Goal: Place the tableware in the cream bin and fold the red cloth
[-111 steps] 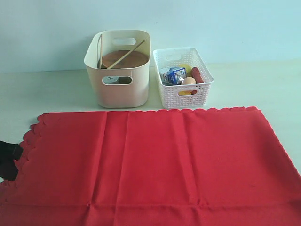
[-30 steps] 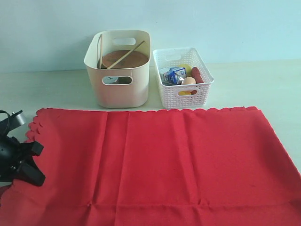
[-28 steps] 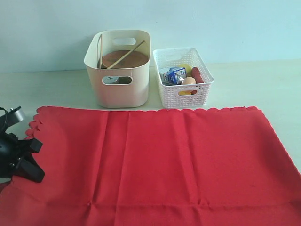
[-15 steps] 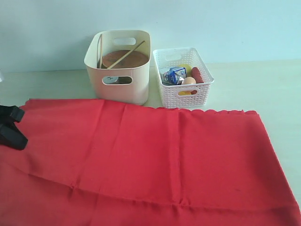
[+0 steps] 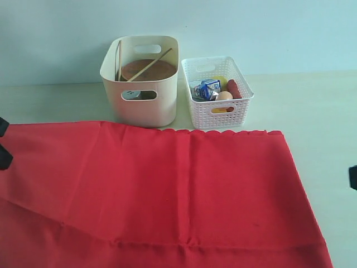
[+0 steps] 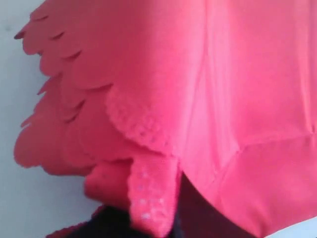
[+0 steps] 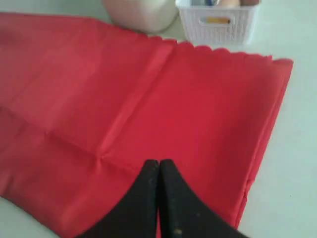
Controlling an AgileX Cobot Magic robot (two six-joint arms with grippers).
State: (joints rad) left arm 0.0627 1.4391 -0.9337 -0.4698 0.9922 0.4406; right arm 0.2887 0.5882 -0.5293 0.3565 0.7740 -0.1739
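Observation:
The red cloth [image 5: 162,190] covers the table front, its left part raised and drawn over toward the left. My left gripper [image 5: 3,156] shows only as a dark sliver at the left border. In the left wrist view that left gripper [image 6: 158,225] is shut on the red cloth's [image 6: 198,89] bunched scalloped edge. My right gripper [image 7: 158,166] is shut and empty above the red cloth [image 7: 148,99]; only a dark bit of that arm [image 5: 352,177] shows at the exterior view's right border. The cream bin [image 5: 142,109] holds the brown plate [image 5: 148,70], chopsticks [image 5: 152,63] and steel cup [image 5: 133,95].
A white lattice basket [image 5: 218,109] with foods and a small carton stands right of the cream bin. The cloth's far edge lies against the foot of both containers. Bare pale table [image 5: 318,106] runs along the right side. The wall rises behind.
The left gripper has carried the cloth's left edge up and out past the left border. The cloth slid left, so its right edge pulled inward. A bit of the right arm has appeared.

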